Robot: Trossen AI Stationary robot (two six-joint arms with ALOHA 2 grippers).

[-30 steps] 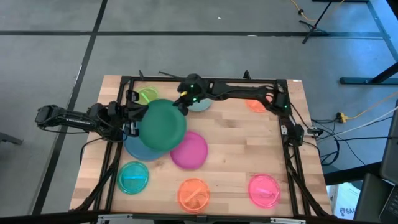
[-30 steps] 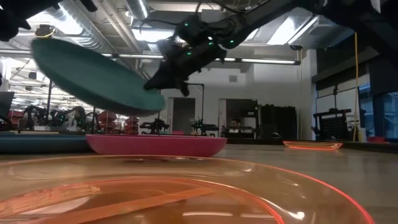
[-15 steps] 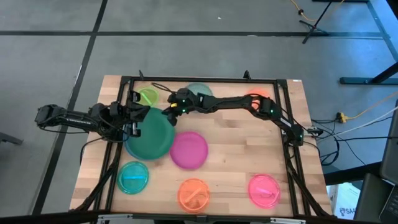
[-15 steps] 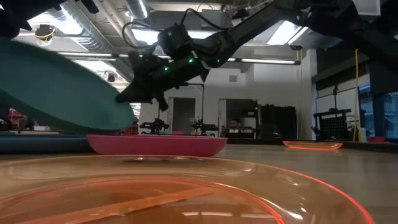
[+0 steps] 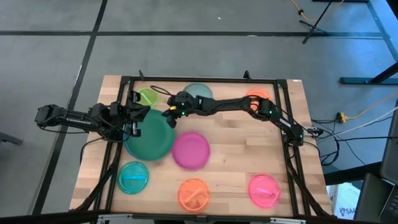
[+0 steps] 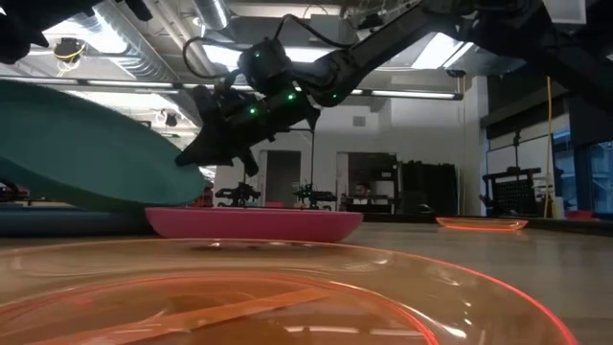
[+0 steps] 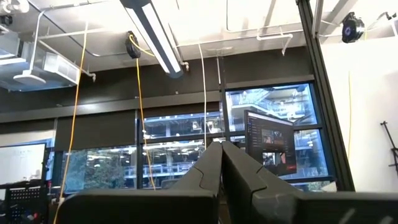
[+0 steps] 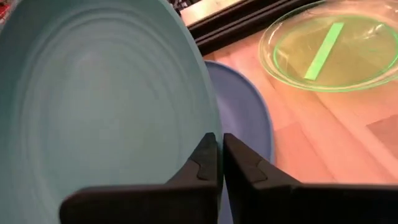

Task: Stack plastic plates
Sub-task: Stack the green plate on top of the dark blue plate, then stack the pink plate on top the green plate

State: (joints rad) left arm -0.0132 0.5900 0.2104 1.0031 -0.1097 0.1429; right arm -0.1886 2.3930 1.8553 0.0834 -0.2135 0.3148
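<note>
Your right pincer (image 5: 166, 112) is clamped on the dark green plate (image 5: 151, 137), tilted over the blue plate (image 8: 245, 115); left pincer (image 5: 134, 122) closed at nine o'clock.

Your bench (image 5: 242, 146) carries nine plastic plates (image 5: 190, 150): three large, one mid-sized pale teal, five small; two arms, two grippers work above them

No text, label, brand, number or sign can be read in any view. The plates, the arms and the counter carry no legible markings. The lit screen seen in front of the window in the left wrist view is too small and blurred to read.
</note>
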